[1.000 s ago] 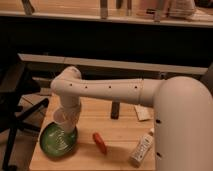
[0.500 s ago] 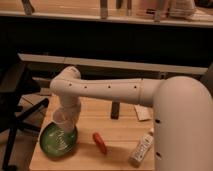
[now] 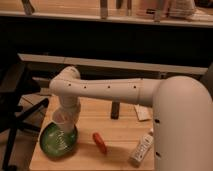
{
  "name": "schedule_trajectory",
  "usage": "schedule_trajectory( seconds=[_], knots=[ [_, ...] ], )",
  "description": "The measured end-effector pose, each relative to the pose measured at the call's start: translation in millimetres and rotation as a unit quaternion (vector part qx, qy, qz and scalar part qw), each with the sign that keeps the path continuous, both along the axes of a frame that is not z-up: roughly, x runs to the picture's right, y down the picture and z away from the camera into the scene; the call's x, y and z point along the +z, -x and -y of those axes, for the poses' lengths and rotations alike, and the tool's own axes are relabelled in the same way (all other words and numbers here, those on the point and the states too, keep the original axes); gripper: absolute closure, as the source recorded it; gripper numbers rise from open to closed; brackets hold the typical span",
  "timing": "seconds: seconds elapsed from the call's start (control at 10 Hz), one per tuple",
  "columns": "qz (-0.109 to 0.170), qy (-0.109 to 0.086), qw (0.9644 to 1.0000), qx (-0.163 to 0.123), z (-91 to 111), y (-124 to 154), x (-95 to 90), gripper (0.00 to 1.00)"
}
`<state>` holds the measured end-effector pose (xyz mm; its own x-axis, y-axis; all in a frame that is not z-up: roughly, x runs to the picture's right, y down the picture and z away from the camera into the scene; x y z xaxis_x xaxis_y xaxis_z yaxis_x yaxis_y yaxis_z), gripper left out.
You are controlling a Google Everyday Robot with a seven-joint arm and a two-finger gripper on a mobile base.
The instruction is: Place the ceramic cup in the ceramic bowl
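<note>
The ceramic bowl (image 3: pixel 54 144), green and glossy, sits at the front left of the wooden table (image 3: pixel 122 131). The ceramic cup (image 3: pixel 62 121), small and cream-white, hangs at the end of my white arm, just over the bowl's far side. My gripper (image 3: pixel 65 119) comes down from the bent arm above the bowl and is opening at the cup. The arm's wrist hides much of the gripper.
A red-orange oblong thing (image 3: pixel 100 142) lies right of the bowl. A white labelled squeeze bottle (image 3: pixel 142 148) lies at the front right. A dark upright object (image 3: pixel 115 110) stands mid-table. A black chair (image 3: pixel 17 107) stands left of the table. My white body fills the right side.
</note>
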<state>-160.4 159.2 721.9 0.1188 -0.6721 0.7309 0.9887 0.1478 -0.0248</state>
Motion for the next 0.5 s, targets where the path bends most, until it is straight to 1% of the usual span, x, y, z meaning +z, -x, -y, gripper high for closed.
schedule_trajectory(
  seconds=[0.1, 0.2, 0.5],
  knots=[
    [0.0, 0.0, 1.0, 0.0, 0.0, 0.5, -0.1, 0.71],
    [0.0, 0.001, 1.0, -0.001, -1.0, 0.8, 0.4, 0.68],
    [0.001, 0.001, 1.0, -0.001, -1.4, 2.6, -0.1, 0.68]
  ],
)
